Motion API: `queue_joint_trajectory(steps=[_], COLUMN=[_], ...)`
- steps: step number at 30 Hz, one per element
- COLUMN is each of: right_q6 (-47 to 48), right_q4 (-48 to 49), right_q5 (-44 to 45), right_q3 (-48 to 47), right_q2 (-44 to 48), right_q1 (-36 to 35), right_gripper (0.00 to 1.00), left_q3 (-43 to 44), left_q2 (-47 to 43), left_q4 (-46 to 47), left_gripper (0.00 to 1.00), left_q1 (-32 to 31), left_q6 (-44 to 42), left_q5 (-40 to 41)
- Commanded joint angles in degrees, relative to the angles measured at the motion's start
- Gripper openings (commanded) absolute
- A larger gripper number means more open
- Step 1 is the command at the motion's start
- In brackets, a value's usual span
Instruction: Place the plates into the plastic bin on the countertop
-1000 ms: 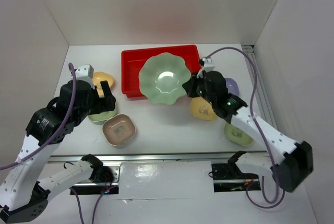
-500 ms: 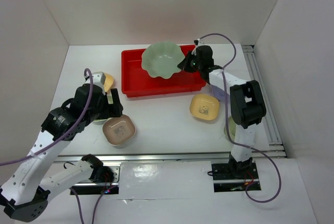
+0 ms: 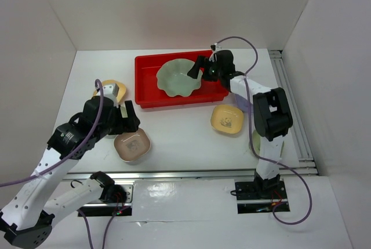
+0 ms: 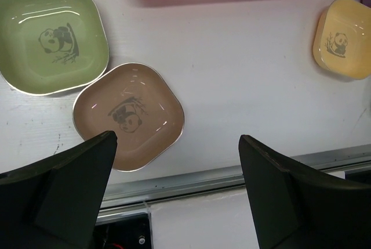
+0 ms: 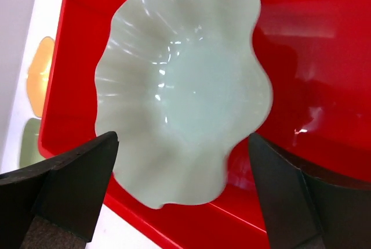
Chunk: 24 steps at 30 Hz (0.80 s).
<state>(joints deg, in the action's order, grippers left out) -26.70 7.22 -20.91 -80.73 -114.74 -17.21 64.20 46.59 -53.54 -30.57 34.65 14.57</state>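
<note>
Since half a second ago the right gripper has spread its jaws and let go of the large pale green scalloped dish, which was then tilted in its grasp. That dish now lies flat in the shallow bright red plastic bin, near its middle. The gripper hovers just above, wide open and apparently holding nothing. The left gripper, also wide open and empty, hangs over the near-left part of the white countertop, above a pinkish-brown rounded-square panda dish. Just beside that dish on its far left is a light green panda dish. A yellow panda dish lies near the bin's right end. By this view, one plate is binned and the small ones remain outside.
</note>
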Motion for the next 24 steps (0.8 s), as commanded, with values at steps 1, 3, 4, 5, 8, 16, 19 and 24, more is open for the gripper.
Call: queue_joint_trajectory(steps=[1,3,4,5,8,16,19,24], right_q6=[7.2,9.0,9.6,9.6,6.8,3.3,2.8,1.1], right_q4=[-2.4,-5.1,-7.8,-9.3,-15.6,-24.9,-26.8,-28.6], right_q5=[4.5,8.0,12.1,15.1,26.2,37.9,34.8,33.6], right_q3=[-5.1,-5.1,-5.1,-3.2,2.9,25.1,30.2,35.9], right_q2=[7.3,10.7,12.2,13.7,20.9,41.6,46.2,46.3], right_q1=[-2.9,-3.8,-4.6,-4.6,-5.7,-4.3,-0.2,2.5], right_gripper=[1.00,1.00,1.00,1.00,1.00,0.99,0.93,0.91], left_q3=[-1.2,-1.2,-1.7,-2.4,-2.9,-5.4,-5.9,-5.9], left_q2=[-0.5,-0.5,-0.5,-1.1,-1.1,1.8,2.4,4.4], left_q4=[2.7,3.3,4.0,4.6,5.9,10.0,11.6,13.0], left_gripper=[1.00,1.00,1.00,1.00,1.00,1.00,1.00,1.00], left_q1=[-0.2,-0.2,-0.2,-0.2,-0.2,-0.7,-0.7,-0.7], left_q6=[-0.2,-0.2,-0.2,-0.2,-0.2,-0.2,-0.7,0.8], left_q5=[-1.6,-2.3,-2.9,-2.9,-3.4,-6.8,-7.4,-5.5])
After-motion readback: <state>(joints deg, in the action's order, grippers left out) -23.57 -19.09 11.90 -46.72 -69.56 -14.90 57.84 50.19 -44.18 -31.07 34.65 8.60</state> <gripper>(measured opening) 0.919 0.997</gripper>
